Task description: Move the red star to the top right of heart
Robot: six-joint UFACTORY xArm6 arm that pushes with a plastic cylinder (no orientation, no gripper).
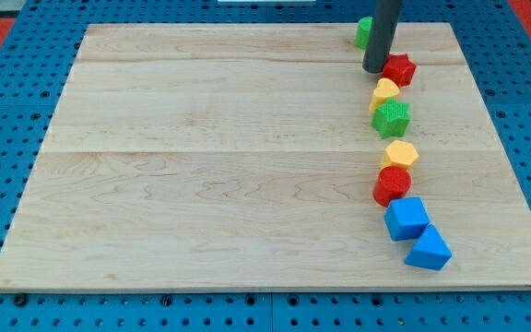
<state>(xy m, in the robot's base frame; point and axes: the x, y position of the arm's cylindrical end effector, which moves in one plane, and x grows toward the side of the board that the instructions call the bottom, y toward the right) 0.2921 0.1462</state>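
My tip stands on the desk near its top right corner. The arm ends in a plain rod, so there are no fingers to spread, press together or pinch. It can only shove.

The red star lies just to the view's right of my tip, touching it or nearly so. It is a small, low block of bright red with blunt points, lying flat. The yellow heart sits just below my tip and slightly to the right, its upper edge close against the star.

Judging from this, the star is already above and right of the heart. My tip stands on the star's left, probably because a push from there sends the star rightward without disturbing the heart. Little seems left beyond a small nudge, if any.

A green block is half hidden behind the rod, above my tip. Below the heart a line runs away from my tip: green star, yellow hexagon, red cylinder, blue cube, blue wedge.
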